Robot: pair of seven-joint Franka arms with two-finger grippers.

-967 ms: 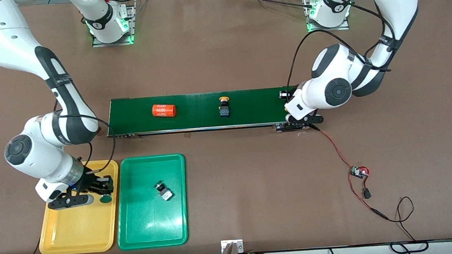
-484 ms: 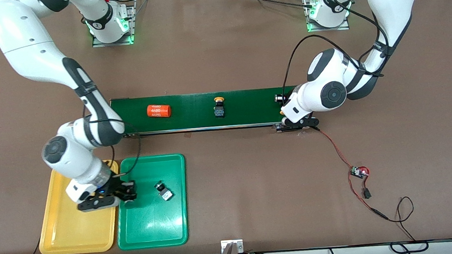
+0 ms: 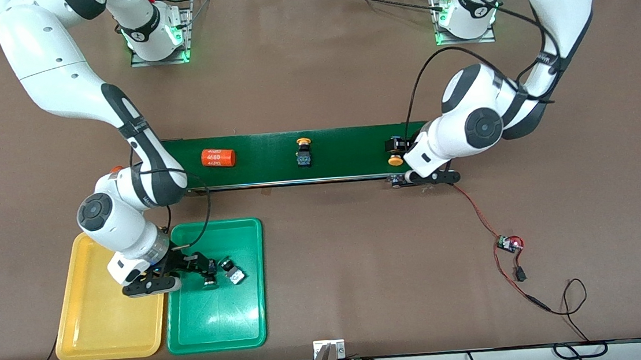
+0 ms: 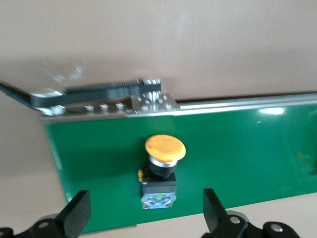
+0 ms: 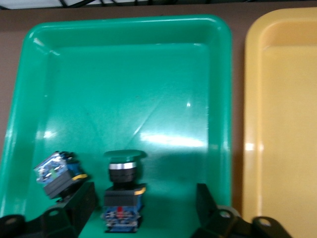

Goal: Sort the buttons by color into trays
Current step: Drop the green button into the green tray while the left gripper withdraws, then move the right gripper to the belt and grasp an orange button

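My right gripper (image 3: 200,267) (image 5: 143,203) hangs open low over the green tray (image 3: 222,322) (image 5: 129,74). A green-capped button (image 3: 209,281) (image 5: 124,191) stands between its fingers, untouched by either. A second button (image 3: 231,270) (image 5: 58,173) lies tipped just beside it in the same tray. The yellow tray (image 3: 107,332) (image 5: 287,124) next to it holds nothing. My left gripper (image 3: 404,154) (image 4: 143,215) is open over the left arm's end of the belt. A yellow-capped button (image 3: 394,155) (image 4: 161,171) rests on the belt between its fingers, free of both. Another yellow-capped button (image 3: 303,150) sits mid-belt.
The dark green conveyor belt (image 3: 352,142) (image 4: 247,158) runs across the table's middle. An orange cylinder (image 3: 218,157) lies on it toward the right arm's end. A small circuit board (image 3: 509,243) with red and black wires lies on the table near the left arm's end.
My right gripper moved from the yellow tray to the green tray and opened, setting the green-capped button down. My left gripper opened. The cylinder and mid-belt button drifted toward the right arm's end.
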